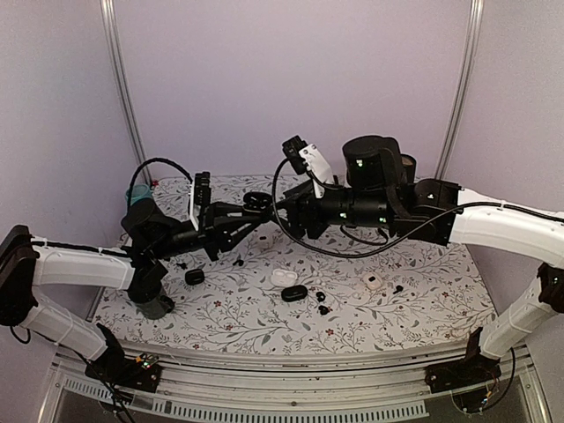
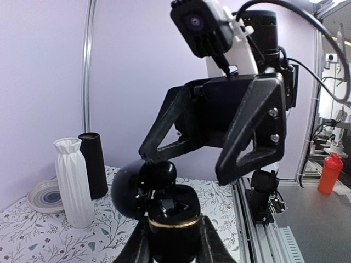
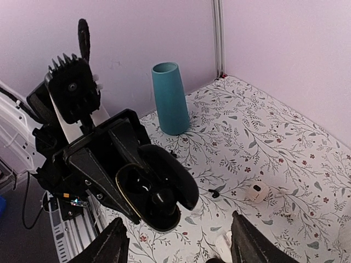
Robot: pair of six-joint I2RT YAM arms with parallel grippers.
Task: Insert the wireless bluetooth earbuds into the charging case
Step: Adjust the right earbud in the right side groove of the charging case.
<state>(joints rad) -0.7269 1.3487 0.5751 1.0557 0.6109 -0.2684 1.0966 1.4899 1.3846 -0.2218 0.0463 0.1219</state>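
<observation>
L gripper [image 2: 174,247] clamped on glossy black, gold-rimmed charging case [image 3: 164,181], lid open, w/ small black plastic earbud [image 3: 161,198] in its base. R gripper [image 3: 179,219] jaws apart, empty, facing case.

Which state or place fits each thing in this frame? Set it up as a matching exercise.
1. black charging case
2. teal cup
3. white vase
4. right gripper

A. open, holding nothing
B. lid open, clamped in the left gripper
C. beside a black cylinder
D. standing alone by the wall

Pairs: 1-B, 2-D, 3-C, 4-A
</observation>
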